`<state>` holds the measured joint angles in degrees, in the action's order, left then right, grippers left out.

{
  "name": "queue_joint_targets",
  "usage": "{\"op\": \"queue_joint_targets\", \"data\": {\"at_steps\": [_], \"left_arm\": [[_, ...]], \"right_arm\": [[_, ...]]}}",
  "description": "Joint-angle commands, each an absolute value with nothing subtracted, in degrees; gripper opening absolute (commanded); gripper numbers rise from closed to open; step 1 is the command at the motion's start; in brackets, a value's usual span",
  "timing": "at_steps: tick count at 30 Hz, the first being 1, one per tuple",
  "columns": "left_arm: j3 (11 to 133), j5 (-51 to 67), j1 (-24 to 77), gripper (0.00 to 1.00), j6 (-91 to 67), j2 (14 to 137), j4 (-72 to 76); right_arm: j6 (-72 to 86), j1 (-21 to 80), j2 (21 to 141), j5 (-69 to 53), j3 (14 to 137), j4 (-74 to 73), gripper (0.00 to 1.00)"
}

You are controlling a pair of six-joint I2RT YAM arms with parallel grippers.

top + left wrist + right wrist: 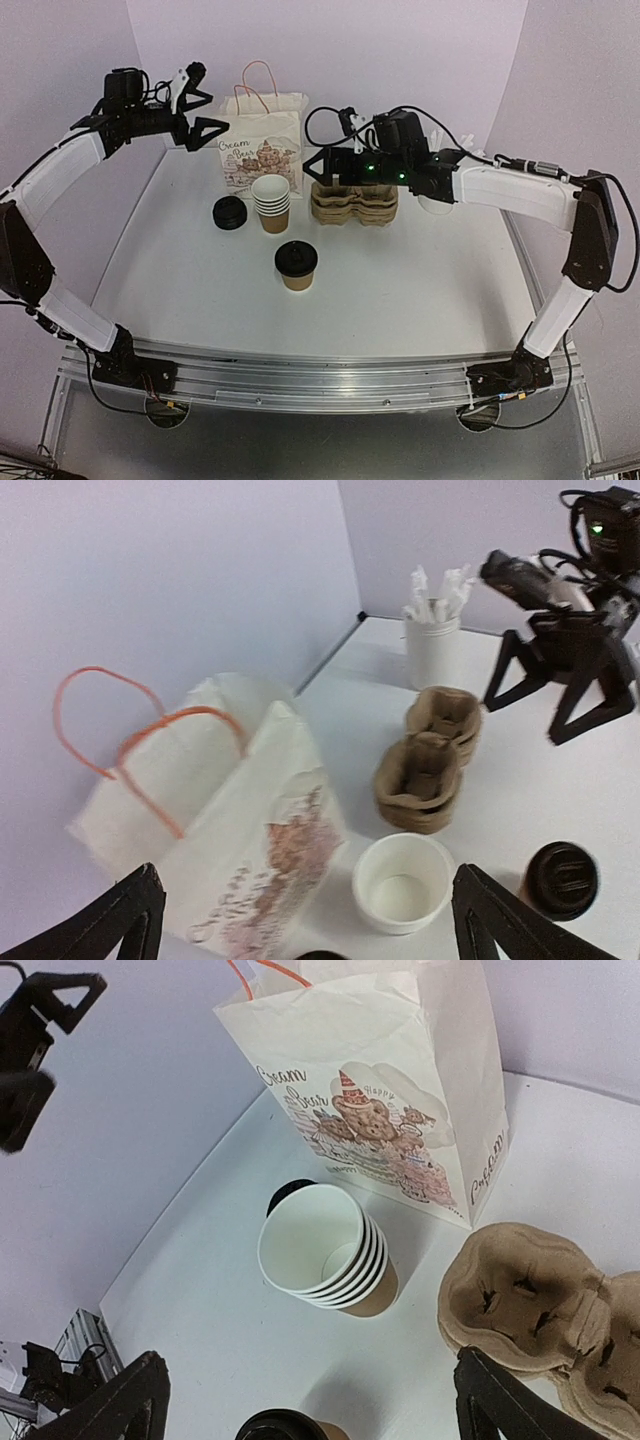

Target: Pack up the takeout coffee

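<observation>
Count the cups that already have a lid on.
1: the takeout coffee, standing alone in front of the lidless cup stack. The loose black lids left of that stack cover no cup. The bag could hide more.

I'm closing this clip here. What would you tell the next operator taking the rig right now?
Left claw: open, empty, raised beside the paper bag.
Right claw: open, empty, above the stacked cup carriers.
Lidded coffee: upright on the table, nearer the arm bases than the lidless cups, untouched.
Done: the lid is on the cup.
Left: grasp the coffee and pack it, probably into a carrier or the bag; nothing is packed yet.
</observation>
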<state>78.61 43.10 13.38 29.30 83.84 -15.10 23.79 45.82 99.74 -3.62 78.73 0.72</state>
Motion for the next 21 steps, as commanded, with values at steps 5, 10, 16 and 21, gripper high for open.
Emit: {"op": "queue_joint_targets", "data": {"at_steps": [5,10,16,21], "left_arm": [[98.4,44.2,7.5,1.00,59.7,100.2,-26.1],[109.4,44.5,8.3,0.96,76.7,108.7,-35.8],[123.8,43.8,9.5,0.82,78.4,118.1,-45.7],[124.8,43.3,9.4,0.68,82.0,120.0,-50.4]], "right_arm": [[18.8,45.3,100.3,-3.1,82.8,0.6,0.94],[19.3,45.1,100.4,-2.8,81.8,0.6,0.94],[20.4,45.0,101.2,-3.4,81.6,0.6,0.94],[21.2,44.9,101.7,-3.3,81.6,0.6,0.94]]}}
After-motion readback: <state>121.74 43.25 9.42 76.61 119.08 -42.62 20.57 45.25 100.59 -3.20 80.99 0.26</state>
